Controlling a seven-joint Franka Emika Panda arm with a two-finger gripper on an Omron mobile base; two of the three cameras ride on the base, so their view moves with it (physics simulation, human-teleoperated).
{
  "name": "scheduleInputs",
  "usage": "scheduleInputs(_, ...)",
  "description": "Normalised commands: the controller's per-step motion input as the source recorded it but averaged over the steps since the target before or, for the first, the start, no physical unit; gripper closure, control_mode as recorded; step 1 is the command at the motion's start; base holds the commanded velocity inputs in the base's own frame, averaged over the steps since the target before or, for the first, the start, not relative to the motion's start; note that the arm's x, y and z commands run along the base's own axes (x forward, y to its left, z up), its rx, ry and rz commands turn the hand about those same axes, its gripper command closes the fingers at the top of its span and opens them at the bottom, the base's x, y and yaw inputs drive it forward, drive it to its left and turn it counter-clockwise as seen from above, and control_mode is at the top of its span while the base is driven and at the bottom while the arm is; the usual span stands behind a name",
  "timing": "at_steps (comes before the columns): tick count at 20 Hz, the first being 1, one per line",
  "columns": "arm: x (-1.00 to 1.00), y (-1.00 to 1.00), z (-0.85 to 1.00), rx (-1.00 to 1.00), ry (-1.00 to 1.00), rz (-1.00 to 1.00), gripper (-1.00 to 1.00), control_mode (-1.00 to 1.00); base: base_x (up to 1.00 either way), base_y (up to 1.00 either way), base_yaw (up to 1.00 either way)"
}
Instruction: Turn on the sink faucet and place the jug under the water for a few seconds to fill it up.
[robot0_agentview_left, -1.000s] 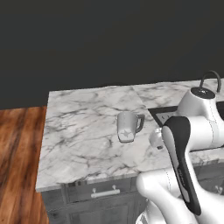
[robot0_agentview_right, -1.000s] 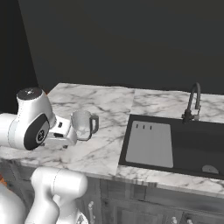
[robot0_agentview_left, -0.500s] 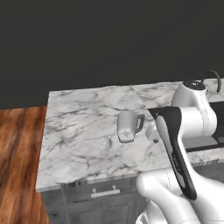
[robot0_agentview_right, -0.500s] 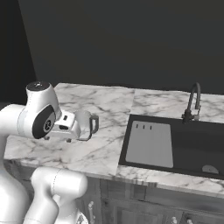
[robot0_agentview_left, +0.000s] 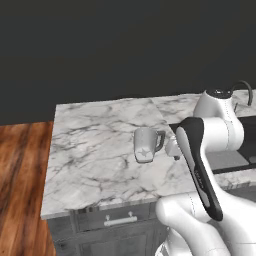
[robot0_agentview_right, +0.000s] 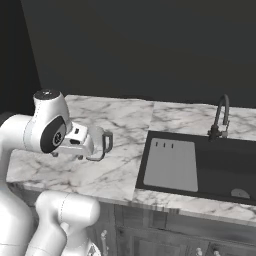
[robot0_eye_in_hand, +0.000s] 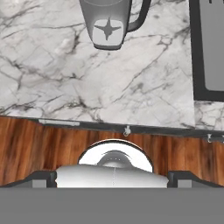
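Leftmost, the jug (robot0_agentview_left: 146, 144) was seen standing upright on the marble table (robot0_agentview_left: 95, 155), well in from the front edge, its dark loop handle (robot0_agentview_left: 160, 140) turned toward the sink (robot0_agentview_right: 220, 165). It was judged rigid, light while empty and probably slick, so the handle or the rim would be best gripped. The hand (robot0_agentview_right: 80, 141) was held up and well back from the jug, fingers spread and holding nothing. Open table lay between jug and sink; further right, the sink faucet (robot0_agentview_right: 220, 118) stood behind the basin.
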Motion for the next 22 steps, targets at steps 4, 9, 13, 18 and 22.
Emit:
scheduleInputs(4, 0.00, 0.00, 0.00, 0.00, 0.00, 0.00, -1.00, 1.00, -0.19, 0.00, 0.00)
scheduleInputs(9, 0.00, 0.00, 0.00, 0.00, 0.00, 0.00, -1.00, 1.00, -0.59, 0.00, 0.00)
scheduleInputs(13, 0.00, 0.00, 0.00, 0.00, 0.00, 0.00, -1.00, 1.00, -0.75, 0.00, 0.00)
scheduleInputs(18, 0.00, 0.00, 0.00, 0.00, 0.00, 0.00, -1.00, 1.00, -0.67, -0.08, 0.00)
scheduleInputs(22, 0.00, 0.00, 0.00, 0.00, 0.00, 0.00, -1.00, 1.00, -0.27, -0.60, -0.02)
